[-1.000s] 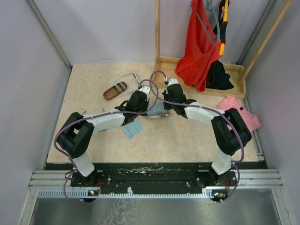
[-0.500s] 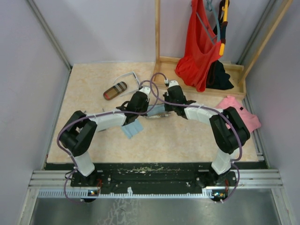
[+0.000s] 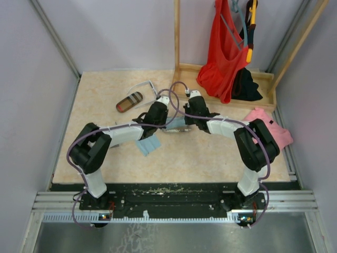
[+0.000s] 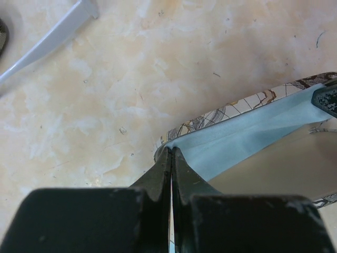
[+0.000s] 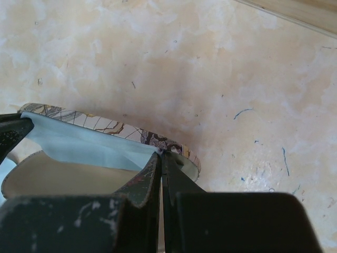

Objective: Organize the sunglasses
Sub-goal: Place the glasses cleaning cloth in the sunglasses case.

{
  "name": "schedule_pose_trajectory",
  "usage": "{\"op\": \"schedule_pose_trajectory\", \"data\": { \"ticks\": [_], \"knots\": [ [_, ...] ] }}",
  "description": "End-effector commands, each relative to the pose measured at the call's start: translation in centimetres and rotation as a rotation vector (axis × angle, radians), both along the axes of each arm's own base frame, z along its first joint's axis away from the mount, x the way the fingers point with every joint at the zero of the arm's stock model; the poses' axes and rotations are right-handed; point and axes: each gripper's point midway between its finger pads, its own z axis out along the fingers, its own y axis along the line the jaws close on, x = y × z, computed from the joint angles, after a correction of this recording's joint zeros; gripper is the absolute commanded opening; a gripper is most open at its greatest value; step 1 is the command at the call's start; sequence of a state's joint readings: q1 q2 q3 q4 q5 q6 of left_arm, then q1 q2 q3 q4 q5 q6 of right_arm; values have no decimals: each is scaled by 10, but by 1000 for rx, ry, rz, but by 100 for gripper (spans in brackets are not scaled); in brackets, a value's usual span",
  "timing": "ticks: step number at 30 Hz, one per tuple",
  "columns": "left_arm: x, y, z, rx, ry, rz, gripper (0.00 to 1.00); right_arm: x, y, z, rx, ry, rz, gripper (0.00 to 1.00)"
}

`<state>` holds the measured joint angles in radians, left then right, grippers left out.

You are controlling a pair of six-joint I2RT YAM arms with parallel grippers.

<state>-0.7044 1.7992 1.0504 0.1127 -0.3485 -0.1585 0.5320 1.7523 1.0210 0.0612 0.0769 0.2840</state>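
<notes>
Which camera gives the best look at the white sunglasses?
Top external: it shows nearly all of the white sunglasses, lying near the striped case. The left wrist view catches only one thin temple of the white sunglasses; the right wrist view shows none.

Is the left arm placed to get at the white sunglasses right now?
Probably not yet: the white sunglasses lie close with nothing between, but the left tool is shut on the blue cloth in the case.

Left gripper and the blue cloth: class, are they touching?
Touching. The left wrist view shows the left gripper pinching the blue cloth at the case rim.
</notes>
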Motion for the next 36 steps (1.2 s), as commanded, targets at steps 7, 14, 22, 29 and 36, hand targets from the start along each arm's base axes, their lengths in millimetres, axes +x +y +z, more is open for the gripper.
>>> {"op": "schedule_pose_trajectory", "data": {
  "ticks": [7,14,22,29,36],
  "knots": [
    [18,3,7,21,-43,47,1,15,-5,5,14,-37,-33,0],
    [21,0,4,28,-35,50,1,17,-7,3,8,-36,-40,0],
    [23,2,2,37,-29,64,9,16,-7,3,10,-36,-38,3],
    [23,4,2,40,-30,76,20,14,-7,6,16,-39,-34,14],
    [22,4,2,40,-30,75,26,11,-7,12,26,-47,-30,22]
  ]
}}
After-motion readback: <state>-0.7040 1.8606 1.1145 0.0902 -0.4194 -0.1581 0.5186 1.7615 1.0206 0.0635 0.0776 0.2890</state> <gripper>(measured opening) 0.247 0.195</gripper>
